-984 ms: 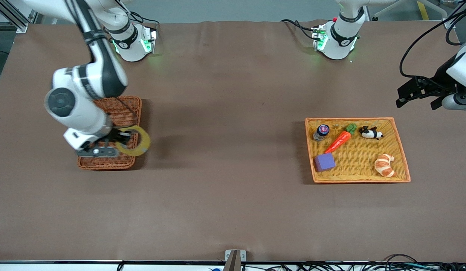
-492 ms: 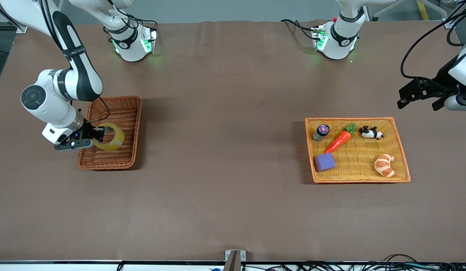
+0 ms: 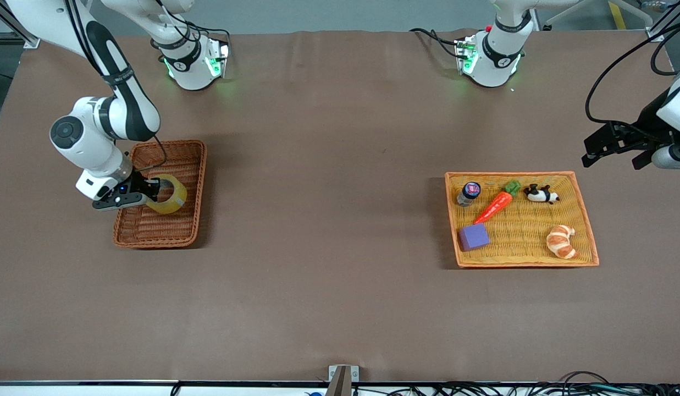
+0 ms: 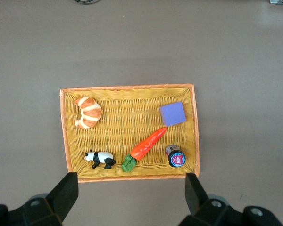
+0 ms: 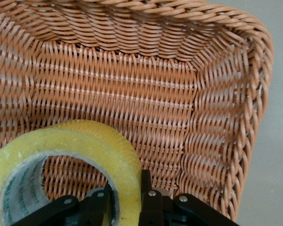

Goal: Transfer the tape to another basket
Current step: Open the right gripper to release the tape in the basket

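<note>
Front view: the right gripper (image 3: 147, 193) clamps the tape (image 3: 167, 194) by its wall, low over the basket (image 3: 194, 165), seemingly to set it down. Right wrist view: fingers (image 5: 148, 200) pinch the ring's wall. Left wrist view: the left gripper (image 4: 130, 192), jaws apart, waits over the yellow tray (image 4: 194, 127)

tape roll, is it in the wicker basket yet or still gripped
Gripped: the right end effector is shut on the tape, one finger inside the ring, one outside. The roll is inside the basket, tilted; floor contact cannot be told.
</note>
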Robot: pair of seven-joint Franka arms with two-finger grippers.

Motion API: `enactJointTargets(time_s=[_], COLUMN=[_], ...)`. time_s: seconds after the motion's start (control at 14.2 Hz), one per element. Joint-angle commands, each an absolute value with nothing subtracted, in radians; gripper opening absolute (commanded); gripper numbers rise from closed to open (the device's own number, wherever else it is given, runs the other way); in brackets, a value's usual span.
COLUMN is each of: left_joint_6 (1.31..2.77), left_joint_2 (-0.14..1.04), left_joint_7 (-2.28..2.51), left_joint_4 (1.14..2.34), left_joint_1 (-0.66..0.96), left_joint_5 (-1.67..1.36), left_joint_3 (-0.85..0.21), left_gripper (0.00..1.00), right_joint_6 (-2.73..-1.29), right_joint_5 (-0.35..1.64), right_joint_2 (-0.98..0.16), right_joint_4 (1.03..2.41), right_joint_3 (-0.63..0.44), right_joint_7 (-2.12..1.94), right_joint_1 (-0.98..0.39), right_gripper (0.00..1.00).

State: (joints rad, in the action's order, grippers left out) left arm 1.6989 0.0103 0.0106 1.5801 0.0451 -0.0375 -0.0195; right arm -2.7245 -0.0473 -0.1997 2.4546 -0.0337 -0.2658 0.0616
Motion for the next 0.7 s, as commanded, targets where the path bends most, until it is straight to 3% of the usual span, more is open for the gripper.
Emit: enactJointTargets(time_s=[0.0,0.07,0.28,0.63], left_joint_6=[1.712,1.712,1.713,1.704], left_joint_2=[0.006,0.008,0.008,0.002], left_joint_7=[-0.005,-0.005,-0.006,0.011], left_joint_4=[1.582,1.58,1.575,1.574], left_joint_1=[0.04,0.04,0.055,0.054], left_joint_5=[-0.037,-0.037,0.027,0.037], left_joint_3=[-0.017,-0.017,-0.025,-0.057], left_gripper=[1.0,1.0,1.0,1.0], right_joint_6=[-2.764,-2.758,-2.712,-2.258], right_joint_5=[-0.055,-0.055,-0.055,-0.054], right_joint_2=[-0.21,-0.207,-0.154,0.099], right_joint_4=[2.473,2.471,2.464,2.279], right_joint_3=[-0.021,-0.021,-0.018,-0.015], right_joint_7=[-0.275,-0.275,-0.261,-0.169], right_joint_1=[0.068,0.063,0.034,0.026], right_gripper=[0.8,1.0,1.0,1.0])
